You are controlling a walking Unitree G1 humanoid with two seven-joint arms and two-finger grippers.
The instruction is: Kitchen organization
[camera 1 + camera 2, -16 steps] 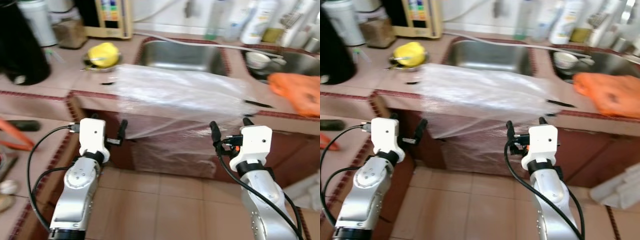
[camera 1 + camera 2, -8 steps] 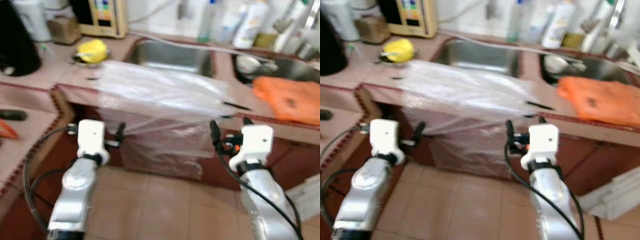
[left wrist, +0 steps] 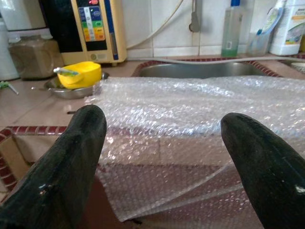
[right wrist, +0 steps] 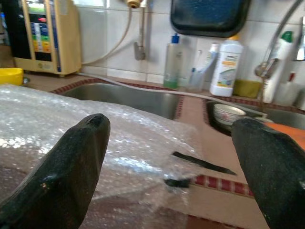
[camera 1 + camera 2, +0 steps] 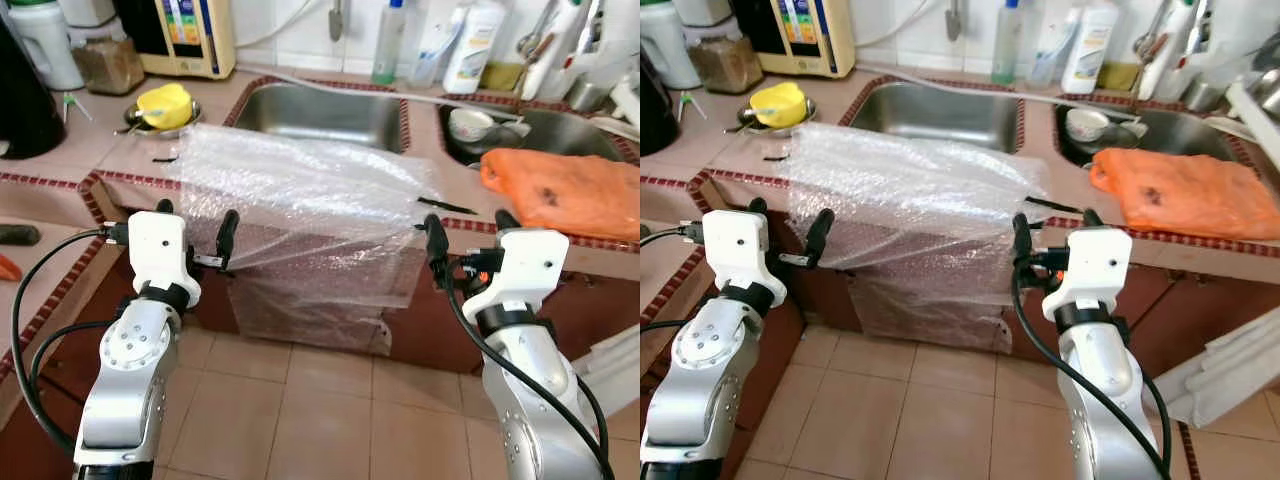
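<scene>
I hold both grippers, left (image 5: 192, 228) and right (image 5: 468, 238), wide apart and empty, just short of the bubble wrap (image 5: 300, 190) draped over the counter edge (image 5: 560, 240) ahead. Labels unreadable.

Clear dimpled bubble-wrap sheet (image 5: 300, 190): transparent, bubble texture. Tiled counter (image 5: 60, 160): beige w/ dark red patterned edge strip. Crumpled plastic bag (image 5: 565, 190): orange, dark smudges. Round plastic bowl in metal dish (image 5: 165, 105): yellow. Steel sink basin (image 5: 320, 108): silver-grey. Floor tiles (image 5: 330, 410): terracotta.
</scene>
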